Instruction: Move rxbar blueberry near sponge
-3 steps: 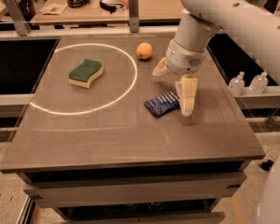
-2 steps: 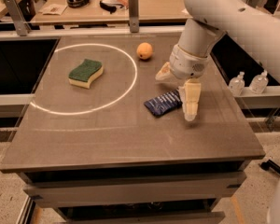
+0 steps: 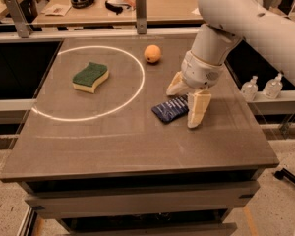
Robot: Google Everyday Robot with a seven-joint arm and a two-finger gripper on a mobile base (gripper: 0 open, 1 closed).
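The bar lay flat on the table, right of the middle, its long side slanting up toward the right, well apart from the sponge. The gripper hung low over the bar's right end with its fingers spread wide, one tip by the far side of the wrapper and the other down by its near right corner. That straddle looked like the set-up for a pinch across the bar's short width, a sensible way to take so thin and flat a packet. Whether the tips touched the table or the wrapper could not be told; nothing was held. The arm came in from the right and above, so the wrist stood over the bar's right end and left the rest of it in sight. The sponge sat green side up inside a white ring marked on the table, toward the back left, with bare surface on its near and right sides where a bar could be set down. An orange rested just outside the ring at the back, off the straight path from bar to sponge. By this reading the task stood at the grasp, the carry leftward not yet begun; a slick wrapper might slide out of a shallow pinch.
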